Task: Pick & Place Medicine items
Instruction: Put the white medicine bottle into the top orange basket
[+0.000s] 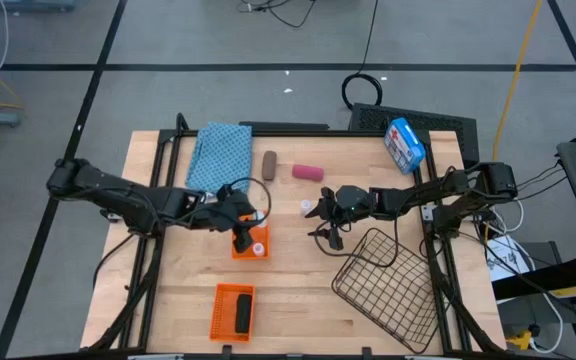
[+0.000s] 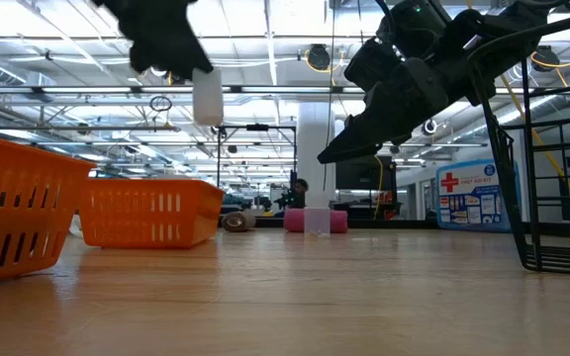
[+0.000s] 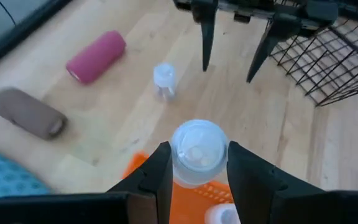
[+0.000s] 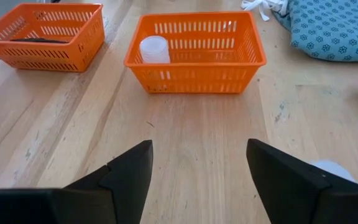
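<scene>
My left claw (image 3: 194, 180) grips a white vial (image 3: 196, 152) above the small orange basket (image 1: 250, 243) at mid-desk, where another white vial (image 4: 155, 49) already sits inside. My right claw (image 1: 318, 215) hangs with its fingers spread and nothing between them, just beside a third white vial (image 1: 307, 207) standing on the wooden desk (image 1: 298, 290), with the wire basket (image 1: 388, 285) close by. The brown cylinder (image 1: 270, 163) and pink cylinder (image 1: 308, 172) lie beside the blue cloth (image 1: 220, 155), and the black cylinder (image 1: 241, 313) rests in the second orange basket (image 1: 224, 312) at the near edge.
</scene>
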Controlling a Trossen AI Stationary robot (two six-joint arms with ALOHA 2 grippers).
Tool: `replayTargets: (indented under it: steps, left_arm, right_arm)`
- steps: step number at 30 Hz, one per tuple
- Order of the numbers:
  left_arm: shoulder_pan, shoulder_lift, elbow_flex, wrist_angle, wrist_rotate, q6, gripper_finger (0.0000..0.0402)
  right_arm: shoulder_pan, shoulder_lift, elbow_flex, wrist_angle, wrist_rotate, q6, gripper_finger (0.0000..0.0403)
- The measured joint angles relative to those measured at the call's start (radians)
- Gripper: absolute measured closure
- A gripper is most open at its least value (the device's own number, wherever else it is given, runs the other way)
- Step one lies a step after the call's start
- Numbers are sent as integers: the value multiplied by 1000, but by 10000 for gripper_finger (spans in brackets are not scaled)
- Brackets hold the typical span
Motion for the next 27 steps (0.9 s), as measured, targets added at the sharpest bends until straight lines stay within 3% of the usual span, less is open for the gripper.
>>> replayTargets:
  steps: [5, 12, 19, 27]
  left_arm:
    - [-6, -14, -173, 146, -1, -43, 275]
    - [15, -14, -306, 320, -3, -68, 275]
    - [62, -3, -384, 362, -1, -102, 275]
    - [86, 58, -392, 427, 48, -75, 275]
  right_arm:
    - [0, 0, 0, 6, 0, 0, 152]
    - [0, 0, 0, 29, 0, 6, 151]
    - [0, 0, 0, 38, 0, 7, 151]
    - [0, 0, 0, 44, 0, 7, 151]
